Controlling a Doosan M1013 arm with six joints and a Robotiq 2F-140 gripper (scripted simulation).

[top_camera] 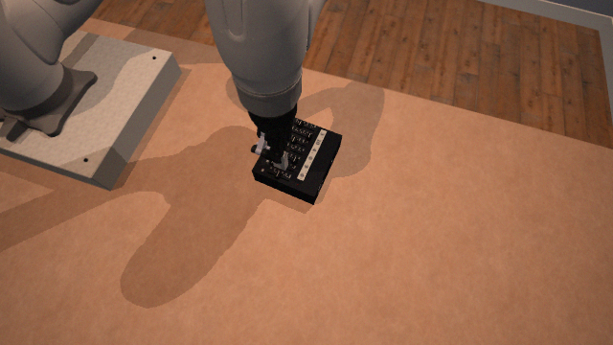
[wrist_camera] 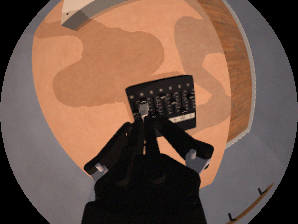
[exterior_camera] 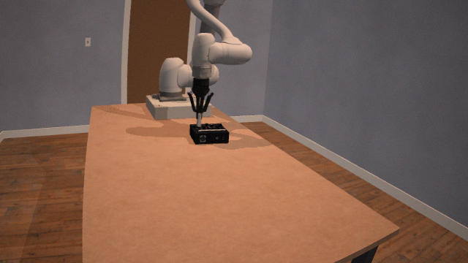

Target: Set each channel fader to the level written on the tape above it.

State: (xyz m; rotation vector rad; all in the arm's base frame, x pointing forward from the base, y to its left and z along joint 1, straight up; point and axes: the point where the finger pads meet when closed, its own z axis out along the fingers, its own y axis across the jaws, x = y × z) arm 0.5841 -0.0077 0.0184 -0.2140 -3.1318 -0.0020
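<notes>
Hiding faders up top, the end effector point(top_camera: 282, 163) point(exterior_camera: 199, 124) point(wrist_camera: 145, 108) stands upright outside.

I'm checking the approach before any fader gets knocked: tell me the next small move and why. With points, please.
Probably a small, slow nudge along the fader slot: the black gripper point(top_camera: 282, 168) point(exterior_camera: 199, 126) point(wrist_camera: 145, 108) is shut, its tips at the faders near one end of the black box-shaped lighting desk point(top_camera: 327, 165) point(exterior_camera: 210, 138) point(wrist_camera: 172, 83).
</notes>
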